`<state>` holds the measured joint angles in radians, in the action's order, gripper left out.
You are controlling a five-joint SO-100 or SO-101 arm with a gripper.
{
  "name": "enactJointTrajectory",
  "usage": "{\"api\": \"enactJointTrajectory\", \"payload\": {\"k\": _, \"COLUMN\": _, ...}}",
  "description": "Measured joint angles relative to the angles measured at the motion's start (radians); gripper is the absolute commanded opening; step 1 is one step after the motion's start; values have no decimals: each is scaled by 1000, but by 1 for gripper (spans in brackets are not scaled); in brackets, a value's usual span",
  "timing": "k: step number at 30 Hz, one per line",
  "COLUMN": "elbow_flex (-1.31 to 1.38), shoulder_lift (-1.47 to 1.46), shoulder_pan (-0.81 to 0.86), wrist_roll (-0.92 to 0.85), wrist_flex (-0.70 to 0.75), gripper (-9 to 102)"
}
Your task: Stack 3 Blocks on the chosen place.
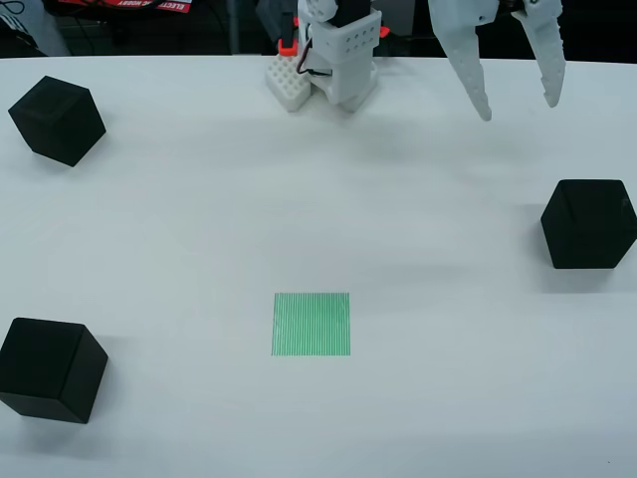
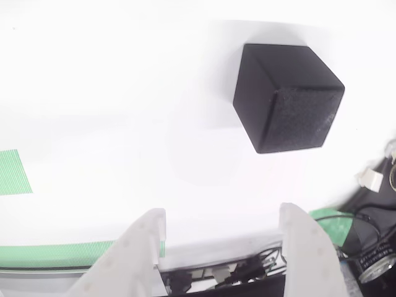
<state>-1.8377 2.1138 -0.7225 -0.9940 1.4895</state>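
**Colours on the stacking rig: basically black, white and one green patch**

The gripper (image 1: 518, 105) is plain white plastic, fingers and all. Closest to it in the view from above is a matte black block (image 1: 589, 223), solid colour, no markings. In the view that rides on the gripper that same block (image 2: 286, 97) looks slightly speckled on its lit face. Further out there are two more black blocks (image 1: 57, 119) (image 1: 50, 369). The chosen place (image 1: 312, 324) is fine green vertical stripes. The table (image 1: 199, 229) is white. The arm's base (image 1: 338, 60) is white with a small orange-red bit.
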Motion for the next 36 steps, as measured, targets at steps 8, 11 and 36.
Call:
{"api": "enactJointTrajectory", "payload": {"k": 8, "elbow_flex": 239, "shoulder_lift": -351, "shoulder_pan": -61, "wrist_roll": -17, "wrist_flex": 20, "gripper": 26}}
{"api": "enactJointTrajectory", "payload": {"k": 11, "elbow_flex": 293, "shoulder_lift": -462, "shoulder_pan": -75, "wrist_roll": -17, "wrist_flex": 20, "gripper": 27}}
{"api": "enactJointTrajectory", "payload": {"k": 36, "elbow_flex": 460, "shoulder_lift": -796, "shoulder_pan": -114, "wrist_roll": -6, "wrist_flex": -81, "gripper": 34}}
